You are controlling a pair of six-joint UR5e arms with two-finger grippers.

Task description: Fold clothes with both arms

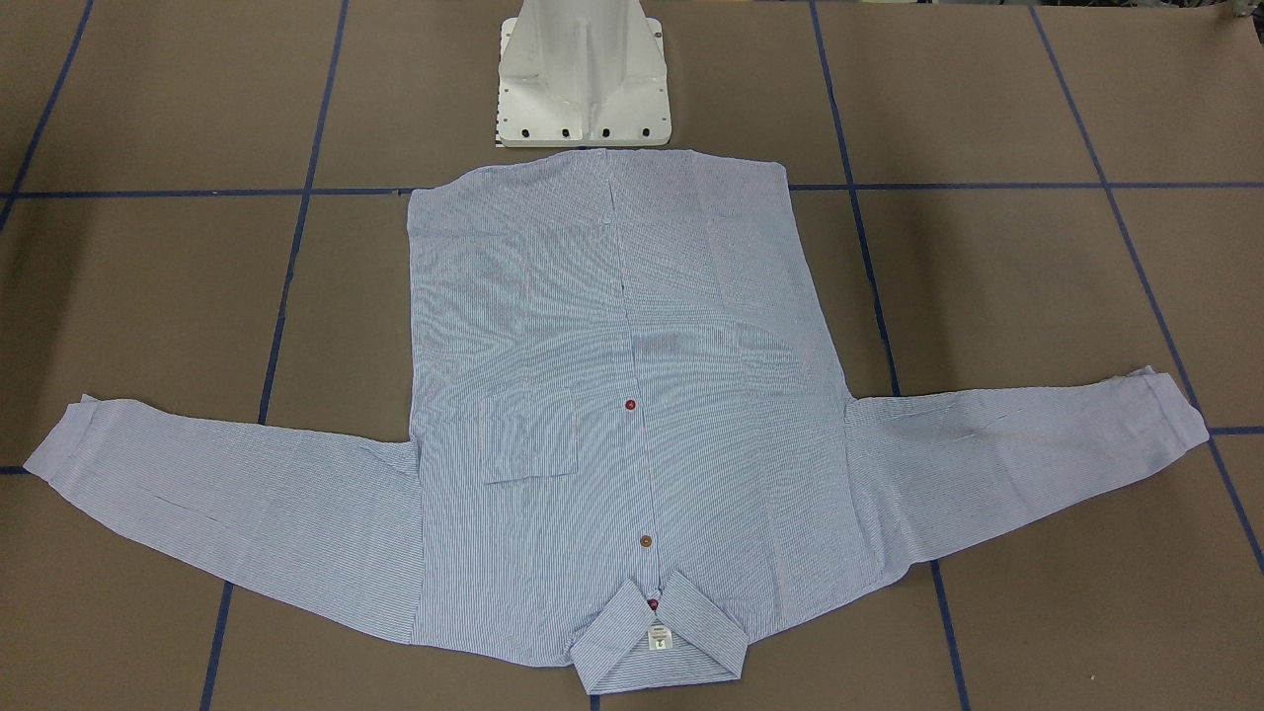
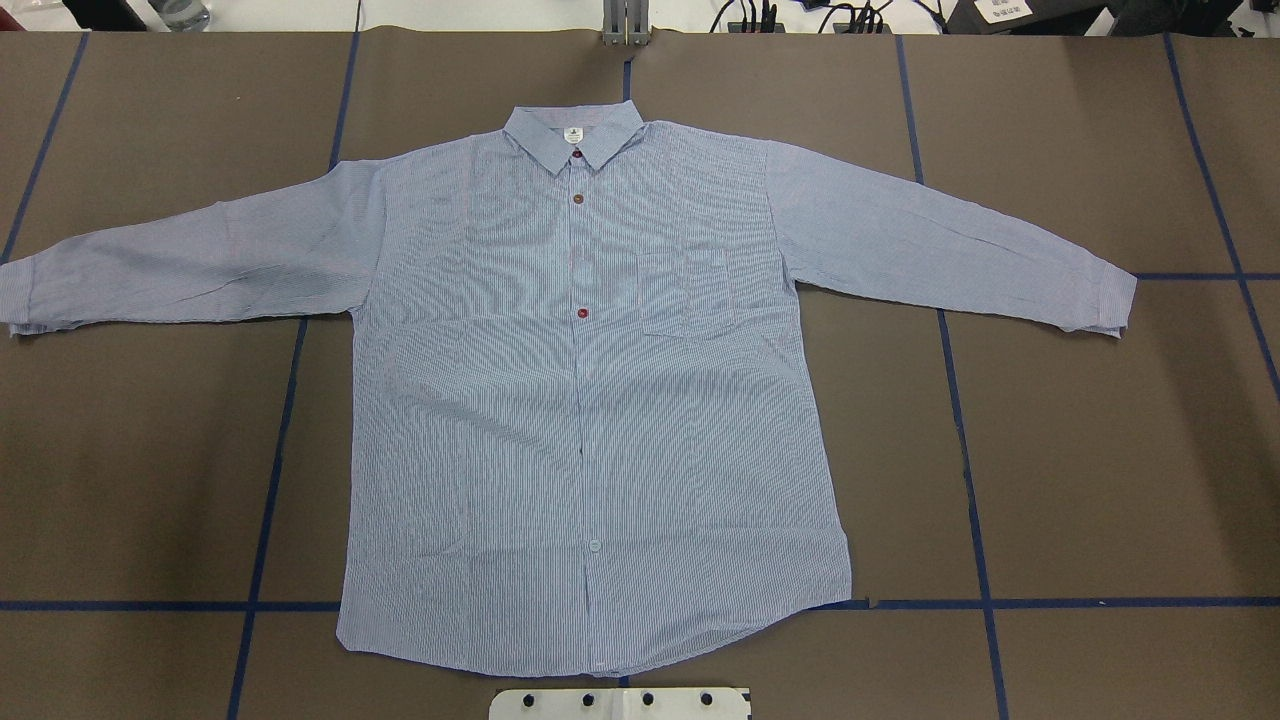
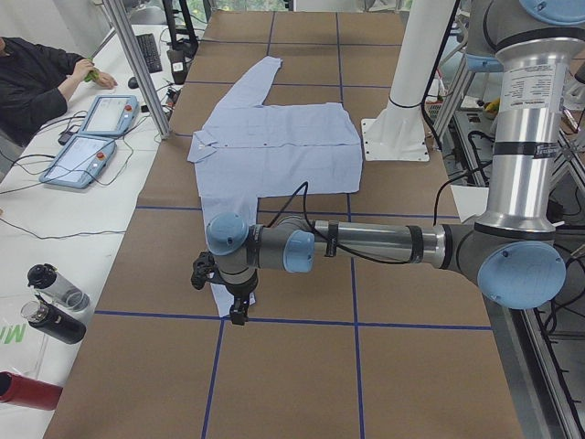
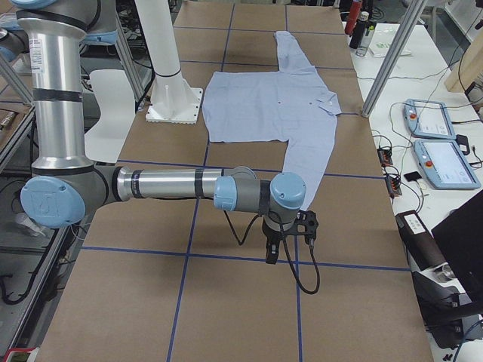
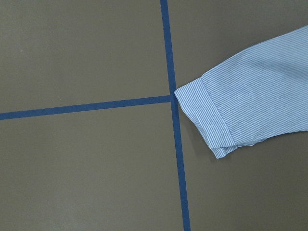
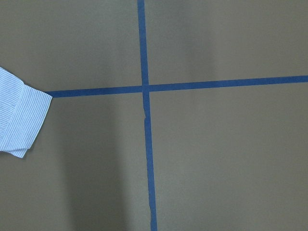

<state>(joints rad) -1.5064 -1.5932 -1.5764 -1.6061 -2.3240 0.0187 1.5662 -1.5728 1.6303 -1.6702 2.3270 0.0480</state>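
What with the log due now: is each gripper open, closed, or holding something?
Left black two-finger gripper: holding nothing; open or closed cannot be told, shown only in a side view.
Right black two-finger gripper: holding nothing; open or closed cannot be told, same reason.

No text can be read anywhere. The white label (image 1: 659, 639) inside the shirt (image 1: 612, 346) collar carries print too small to make out. Well away from the collar, a sticker (image 3: 527, 84) on the left arm (image 3: 375, 242) is equally illegible.

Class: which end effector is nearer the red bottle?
Left. The left end effector hangs near the red bottle end of the table; the right end effector at the opposite end.
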